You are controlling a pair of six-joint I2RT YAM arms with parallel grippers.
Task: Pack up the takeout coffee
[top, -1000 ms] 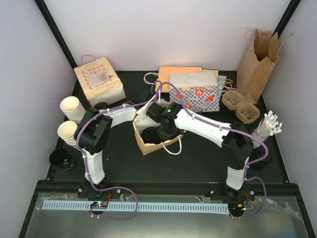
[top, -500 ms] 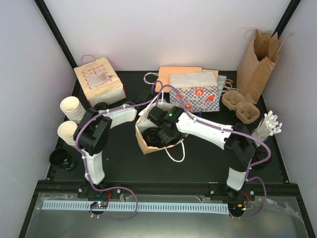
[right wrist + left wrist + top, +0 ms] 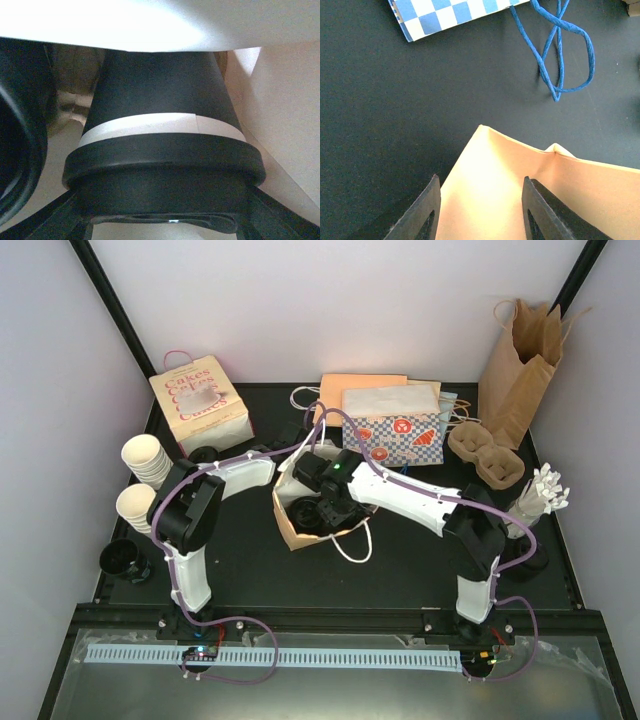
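Between the fingers of my right gripper sits the takeout coffee, gripped, down inside the paper bag. In the last second that arm slid left and deeper, so I reckon only the release remains. At the far rim my left gripper straddles the bag wall, half-spread. Can't tell if it's pinching.

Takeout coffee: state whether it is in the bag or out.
In. Right wrist view shows the takeout coffee between paper bag walls, held by the right pincer.
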